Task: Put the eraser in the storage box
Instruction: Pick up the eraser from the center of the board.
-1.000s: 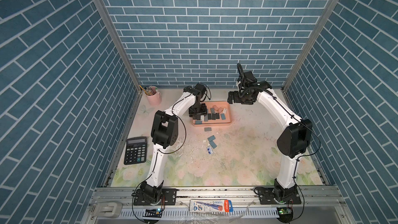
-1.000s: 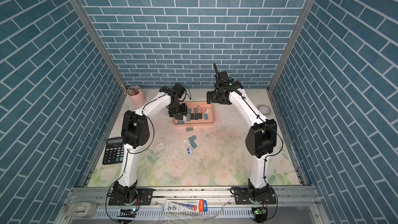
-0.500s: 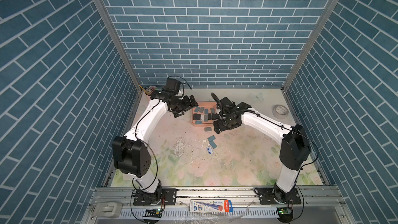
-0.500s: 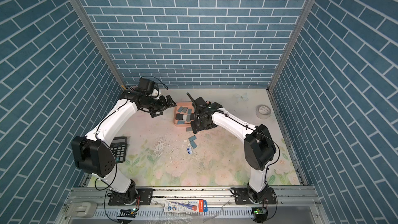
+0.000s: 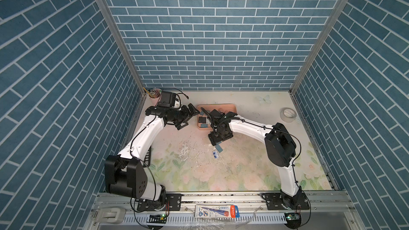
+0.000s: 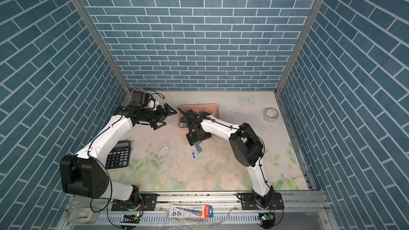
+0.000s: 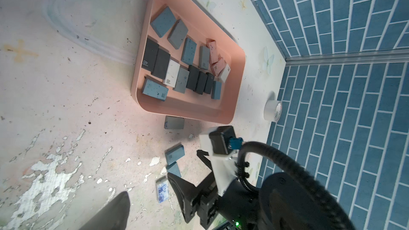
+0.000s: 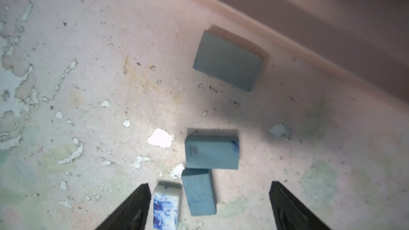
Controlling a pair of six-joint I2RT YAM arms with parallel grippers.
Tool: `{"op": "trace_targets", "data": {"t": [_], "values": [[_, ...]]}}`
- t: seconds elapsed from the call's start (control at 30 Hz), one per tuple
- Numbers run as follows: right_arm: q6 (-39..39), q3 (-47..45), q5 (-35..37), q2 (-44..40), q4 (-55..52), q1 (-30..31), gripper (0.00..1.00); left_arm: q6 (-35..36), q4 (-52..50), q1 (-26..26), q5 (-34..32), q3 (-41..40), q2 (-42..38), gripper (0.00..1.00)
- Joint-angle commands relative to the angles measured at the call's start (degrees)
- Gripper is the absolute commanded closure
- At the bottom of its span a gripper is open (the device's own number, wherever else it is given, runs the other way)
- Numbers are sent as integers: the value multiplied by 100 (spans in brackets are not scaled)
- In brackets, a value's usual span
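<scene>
The salmon-pink storage box [image 5: 221,105] [image 7: 183,109] at the back of the mat holds several erasers. In front of it, loose on the mat, lie a grey-blue eraser [image 8: 228,63] by the box wall, a blue eraser [image 8: 212,151], a smaller blue eraser [image 8: 200,192] [image 5: 219,148] and a white blue-stained eraser [image 8: 166,204]. My right gripper [image 8: 209,183] [image 5: 216,143] hangs open just above the mat. The smaller blue and the white eraser lie between its fingers, untouched. My left gripper [image 5: 191,119] is open and empty, raised to the left of the box.
A pale pink pencil cup [image 5: 155,92] stands in the back left corner. A calculator [image 6: 118,154] lies at the left edge under my left arm. A tape roll [image 5: 288,115] sits at the right. The mat has flaked white patches [image 5: 184,150] near the middle.
My left gripper pulled out of the box to the left and opened. My right arm swung from behind the box down over the loose erasers in front of it.
</scene>
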Motion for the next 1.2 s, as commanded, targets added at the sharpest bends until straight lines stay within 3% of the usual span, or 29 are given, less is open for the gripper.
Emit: {"op": "trace_targets", "data": {"t": [0.0, 0.4, 0.73, 1.0, 1.17], "values": [[119, 124, 87, 182, -195, 91, 16, -138, 74, 35, 76, -99, -49, 0], [352, 395, 520, 738, -411, 114, 32, -94, -123, 79, 6, 137, 11, 1], [347, 515, 607, 671, -575, 114, 61, -62, -324, 88, -89, 341, 116, 0], [337, 1927, 914, 318, -1744, -71, 66, -517, -338, 105, 38, 1181, 466, 0], [530, 3340, 915, 675, -2591, -474, 66, -1168, 95, 105, 278, 1452, 684, 0]]}}
